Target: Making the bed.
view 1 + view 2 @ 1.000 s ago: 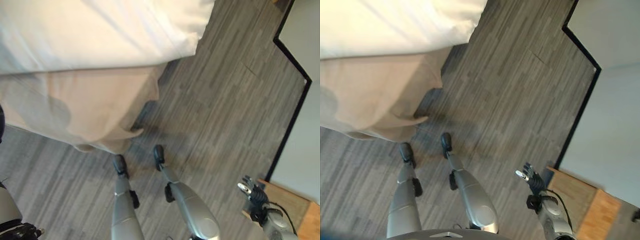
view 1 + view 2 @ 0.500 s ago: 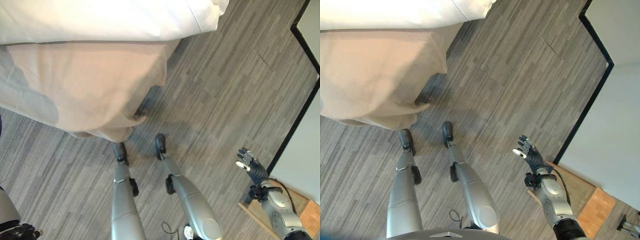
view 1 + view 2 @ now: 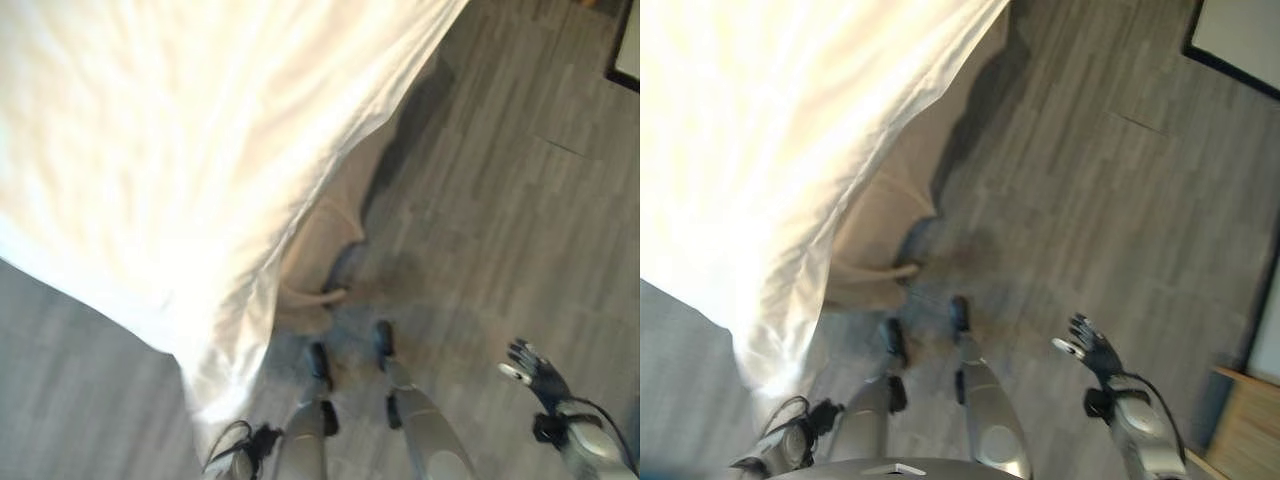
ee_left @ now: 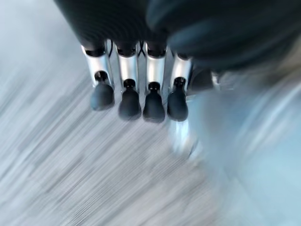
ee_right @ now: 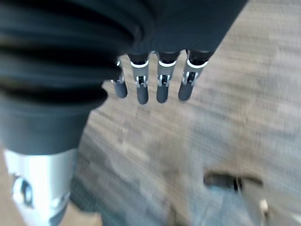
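Left eye view: white sheet (image 3: pixel 170 150) covers the far left, soft and wrinkled, its edge running diagonally toward the near left. A beige skirt (image 3: pixel 325 235) hangs below that edge in loose folds, down to the grey wood-plank floor (image 3: pixel 500 200). Right hand (image 3: pixel 532 366) is low at the near right, fingers spread, holding nothing, well apart from the sheet.

Right eye view: same layout. Sheet edge drops toward the near left, and the left hand (image 3: pixel 805 440) sits just below that low corner, dark and small; can't tell from here if it touches the cloth. Right hand over bare floor, far from the bedding.

Left wrist view: left hand's fingers (image 4: pixel 129 96) hang straight in a row over streaky grey floor, the white sheet's corner in them.

Right wrist view: fingers (image 5: pixel 162 84) straight and parted above the planks, empty.
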Robot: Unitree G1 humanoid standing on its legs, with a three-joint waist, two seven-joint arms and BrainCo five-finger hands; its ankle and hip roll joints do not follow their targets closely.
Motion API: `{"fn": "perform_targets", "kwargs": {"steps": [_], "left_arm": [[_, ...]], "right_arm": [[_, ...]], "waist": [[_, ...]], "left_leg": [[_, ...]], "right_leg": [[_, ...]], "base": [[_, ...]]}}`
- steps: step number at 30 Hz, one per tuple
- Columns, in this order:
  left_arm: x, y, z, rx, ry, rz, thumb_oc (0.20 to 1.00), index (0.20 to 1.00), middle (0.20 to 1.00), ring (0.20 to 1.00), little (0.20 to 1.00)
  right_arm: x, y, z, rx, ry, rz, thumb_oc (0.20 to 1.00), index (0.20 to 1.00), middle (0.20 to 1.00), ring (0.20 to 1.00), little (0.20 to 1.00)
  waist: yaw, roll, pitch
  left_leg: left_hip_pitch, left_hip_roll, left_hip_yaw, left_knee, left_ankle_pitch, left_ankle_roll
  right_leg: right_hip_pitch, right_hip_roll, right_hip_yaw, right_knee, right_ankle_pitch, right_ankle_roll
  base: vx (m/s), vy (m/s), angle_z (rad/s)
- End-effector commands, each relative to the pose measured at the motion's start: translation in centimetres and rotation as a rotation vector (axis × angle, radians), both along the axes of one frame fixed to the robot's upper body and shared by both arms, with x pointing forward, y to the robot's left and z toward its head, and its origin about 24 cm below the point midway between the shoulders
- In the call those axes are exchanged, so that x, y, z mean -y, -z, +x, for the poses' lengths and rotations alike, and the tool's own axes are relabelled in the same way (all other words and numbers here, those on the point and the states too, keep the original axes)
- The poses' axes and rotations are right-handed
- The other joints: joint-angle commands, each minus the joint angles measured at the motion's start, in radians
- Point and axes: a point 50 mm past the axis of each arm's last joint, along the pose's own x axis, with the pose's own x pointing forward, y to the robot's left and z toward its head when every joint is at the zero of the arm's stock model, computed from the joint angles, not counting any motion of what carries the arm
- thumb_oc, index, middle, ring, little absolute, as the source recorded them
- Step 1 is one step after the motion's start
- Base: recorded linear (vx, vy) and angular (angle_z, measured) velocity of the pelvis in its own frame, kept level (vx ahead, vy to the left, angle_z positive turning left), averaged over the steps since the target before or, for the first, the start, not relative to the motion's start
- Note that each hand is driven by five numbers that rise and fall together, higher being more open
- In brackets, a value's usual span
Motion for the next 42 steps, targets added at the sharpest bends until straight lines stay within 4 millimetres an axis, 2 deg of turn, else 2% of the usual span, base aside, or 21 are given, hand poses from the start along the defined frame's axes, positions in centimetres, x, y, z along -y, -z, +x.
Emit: {"fn": "perform_targets", "kwargs": {"steps": [1, 4, 6, 7, 12, 13, 14, 17, 18, 19, 20, 21, 24, 26, 27, 28, 29, 31, 33, 37, 42], "left_arm": [[3.1, 0.3, 0.3, -0.049, 0.090, -0.157, 0.200, 0.200, 0.200, 0.200, 0.200], [3.6, 0.8, -0.5, -0.077, 0.052, -0.171, 0.200, 0.200, 0.200, 0.200, 0.200], [3.6, 1.0, -0.8, -0.078, 0.030, -0.160, 0.555, 0.555, 0.555, 0.555, 0.555], [3.6, 1.1, -0.8, -0.080, 0.027, -0.157, 1.000, 1.000, 1.000, 1.000, 1.000], [2.2, 1.6, -2.7, -0.150, -0.046, -0.085, 1.000, 1.000, 1.000, 1.000, 1.000], [2.2, 1.6, -2.8, -0.150, -0.046, -0.085, 1.000, 1.000, 1.000, 1.000, 1.000], [1.3, 1.3, -2.4, -0.104, -0.151, -0.082, 1.000, 1.000, 1.000, 1.000, 1.000], [0.2, 1.0, -2.3, -0.067, -0.290, -0.091, 1.000, 1.000, 1.000, 1.000, 1.000], [-5.3, -1.3, -1.9, -0.012, -0.503, -0.087, 1.000, 1.000, 1.000, 1.000, 1.000], [-6.6, -2.2, -1.2, 0.075, -0.605, -0.130, 1.000, 1.000, 1.000, 1.000, 1.000], [-6.6, -2.2, -1.2, 0.075, -0.606, -0.129, 1.000, 1.000, 1.000, 1.000, 1.000], [-7.7, -4.2, 0.3, 0.207, -0.729, -0.311, 1.000, 1.000, 1.000, 1.000, 1.000], [-8.9, -10.4, 2.3, 0.523, -0.798, -0.660, 1.000, 1.000, 1.000, 1.000, 1.000], [-9.4, -13.6, 0.9, 0.689, -0.881, -0.826, 1.000, 1.000, 1.000, 1.000, 1.000], [-9.4, -13.6, 0.8, 0.689, -0.883, -0.825, 1.000, 1.000, 1.000, 1.000, 1.000], [-9.3, -15.4, 0.5, 0.939, -0.977, -0.883, 1.000, 1.000, 1.000, 1.000, 1.000], [-8.4, -13.8, 0.8, 1.088, -1.196, -0.982, 1.000, 1.000, 1.000, 1.000, 1.000], [-6.5, -13.2, 2.5, 1.206, -1.316, -1.083, 1.000, 1.000, 1.000, 1.000, 1.000], [-5.7, -13.6, 3.3, 1.250, -1.319, -1.125, 1.000, 1.000, 1.000, 1.000, 1.000], [-1.6, -12.5, 5.6, 1.123, -1.282, -1.256, 1.000, 1.000, 1.000, 1.000, 1.000], [1.8, -11.6, 7.3, 1.017, -1.320, -1.418, 1.000, 1.000, 1.000, 1.000, 1.000]], "right_arm": [[-0.5, -1.1, 2.5, 0.083, 0.035, 0.006, 1.000, 1.000, 1.000, 1.000, 1.000], [-0.9, -0.1, 1.8, 0.032, 0.025, 0.011, 1.000, 1.000, 1.000, 1.000, 1.000], [-0.8, 0.6, 1.3, -0.002, 0.035, 0.014, 1.000, 1.000, 1.000, 1.000, 1.000], [-0.7, 1.1, 0.8, -0.031, 0.041, 0.010, 1.000, 1.000, 1.000, 1.000, 1.000], [0.4, 4.8, -3.4, -0.272, 0.063, -0.027, 1.000, 1.000, 1.000, 1.000, 1.000], [0.4, 4.8, -3.4, -0.272, 0.063, -0.027, 1.000, 1.000, 1.000, 1.000, 1.000], [1.1, 5.8, -4.9, -0.357, 0.086, -0.044, 1.000, 1.000, 1.000, 1.000, 1.000], [2.2, 6.4, -6.0, -0.421, 0.126, -0.057, 1.000, 1.000, 1.000, 1.000, 1.000], [4.6, 6.1, -7.0, -0.471, 0.168, -0.090, 1.000, 1.000, 1.000, 1.000, 1.000], [5.2, 6.5, -8.1, -0.513, 0.205, -0.079, 1.000, 1.000, 1.000, 1.000, 1.000], [5.2, 6.5, -8.0, -0.513, 0.205, -0.078, 1.000, 1.000, 1.000, 1.000, 1.000], [6.8, 6.0, -9.0, -0.522, 0.243, -0.080, 1.000, 1.000, 1.000, 1.000, 1.000], [8.0, 5.6, -10.9, -0.521, 0.298, -0.050, 1.000, 1.000, 1.000, 1.000, 1.000], [8.2, 5.6, -12.5, -0.501, 0.350, -0.011, 1.000, 1.000, 1.000, 1.000, 1.000], [8.2, 5.6, -12.6, -0.503, 0.348, -0.011, 1.000, 1.000, 1.000, 1.000, 1.000], [7.8, 5.5, -12.6, -0.456, 0.391, 0.013, 1.000, 1.000, 1.000, 1.000, 1.000], [7.0, 5.3, -11.4, -0.394, 0.405, 0.026, 1.000, 1.000, 1.000, 1.000, 1.000], [6.0, 4.4, -8.8, -0.292, 0.391, 0.030, 1.000, 1.000, 1.000, 1.000, 1.000], [5.8, 3.8, -7.6, -0.239, 0.393, 0.039, 1.000, 1.000, 1.000, 1.000, 1.000], [3.7, 1.0, -3.0, -0.002, 0.357, 0.106, 1.000, 1.000, 1.000, 1.000, 1.000], [1.2, -0.8, -0.6, 0.138, 0.317, 0.197, 1.000, 1.000, 1.000, 1.000, 1.000]], "waist": [[0.076, -0.059, 0.130], [0.093, -0.045, 0.114], [0.099, -0.040, 0.110], [0.103, -0.034, 0.098], [0.108, 0.006, 0.001], [0.108, 0.006, 0.001], [0.108, 0.026, -0.039], [0.108, 0.043, -0.073], [0.115, 0.072, -0.101], [0.120, 0.080, -0.111], [0.119, 0.079, -0.113], [0.127, 0.097, -0.138], [0.147, 0.107, -0.160], [0.171, 0.103, -0.176], [0.168, 0.102, -0.176], [0.188, 0.088, -0.180], [0.199, 0.074, -0.186], [0.208, 0.062, -0.188], [0.212, 0.058, -0.186], [0.218, 0.048, -0.186], [0.214, 0.047, -0.192]], "left_leg": [[0.151, 0.018, -0.052, -0.088, 0.079, -0.033], [0.223, 0.015, -0.058, -0.110, 0.083, -0.034], [0.258, 0.015, -0.057, -0.119, 0.083, -0.035], [0.277, 0.014, -0.058, -0.119, 0.081, -0.034], [0.430, 0.002, -0.046, -0.150, 0.066, -0.027], [0.431, 0.002, -0.046, -0.150, 0.066, -0.027], [0.458, -0.004, -0.042, -0.150, 0.064, -0.027], [0.492, -0.008, -0.043, -0.150, 0.058, -0.024], [0.528, -0.013, -0.038, -0.150, 0.055, -0.020], [0.541, -0.017, -0.043, -0.150, 0.054, -0.018], [0.537, -0.018, -0.044, -0.150, 0.057, -0.017], [0.556, -0.024, -0.054, -0.150, 0.056, -0.014], [0.573, -0.032, -0.077, -0.150, 0.059, -0.013], [0.585, -0.036, -0.096, -0.150, 0.058, -0.013], [0.586, -0.037, -0.097, -0.150, 0.057, -0.013], [0.594, -0.037, -0.107, -0.150, 0.051, -0.013], [0.587, -0.039, -0.115, -0.150, 0.050, -0.013], [0.585, -0.039, -0.121, -0.150, 0.047, -0.013], [0.586, -0.038, -0.120, -0.150, 0.045, -0.014], [0.601, -0.035, -0.111, -0.150, 0.038, -0.010], [0.612, -0.033, -0.104, -0.150, 0.032, -0.008]], "right_leg": [[0.137, -0.128, -0.016, 0.021, 0.049, 0.103], [0.199, -0.131, -0.021, 0.032, 0.023, 0.096], [0.229, -0.132, -0.024, 0.036, 0.010, 0.093], [0.246, -0.133, -0.024, 0.041, 0.003, 0.091], [0.382, -0.137, -0.025, 0.055, -0.042, 0.083], [0.383, -0.137, -0.025, 0.055, -0.042, 0.083], [0.410, -0.141, -0.029, 0.058, -0.048, 0.083], [0.447, -0.144, -0.034, 0.060, -0.057, 0.082], [0.483, -0.149, -0.032, 0.065, -0.061, 0.081], [0.499, -0.154, -0.038, 0.065, -0.061, 0.082], [0.496, -0.155, -0.039, 0.064, -0.059, 0.083], [0.520, -0.160, -0.053, 0.061, -0.060, 0.085], [0.559, -0.170, -0.083, 0.056, -0.060, 0.089], [0.593, -0.174, -0.109, 0.041, -0.063, 0.094], [0.594, -0.174, -0.110, 0.040, -0.063, 0.094], [0.615, -0.173, -0.125, 0.027, -0.069, 0.095], [0.616, -0.173, -0.134, 0.021, -0.070, 0.094], [0.616, -0.169, -0.133, 0.020, -0.074, 0.091], [0.619, -0.169, -0.130, 0.020, -0.076, 0.089], [0.630, -0.163, -0.118, 0.020, -0.082, 0.081], [0.637, -0.161, -0.108, 0.021, -0.088, 0.076]], "base": [[-0.02, -0.037, 0.44], [0.02, -0.014, 0.50], [0.03, -0.010, 0.24], [0.03, -0.006, 0.04], [0.07, 0.017, 0.02], [0.07, 0.036, 0.03], [0.05, 0.034, 0.01], [0.06, 0.038, 0.05], [0.07, 0.066, 0.09], [0.07, 0.067, 0.07], [0.06, 0.044, 0.05], [0.08, 0.043, 0.02], [0.08, 0.036, 0.07], [0.07, 0.017, 0.18], [0.07, 0.005, 0.33], [0.01, -0.010, 0.47], [0.01, -0.016, 0.42], [-0.02, -0.009, 0.29], [-0.01, -0.006, 0.27], [-0.01, -0.013, -0.03], [0.00, -0.016, -0.09]]}}
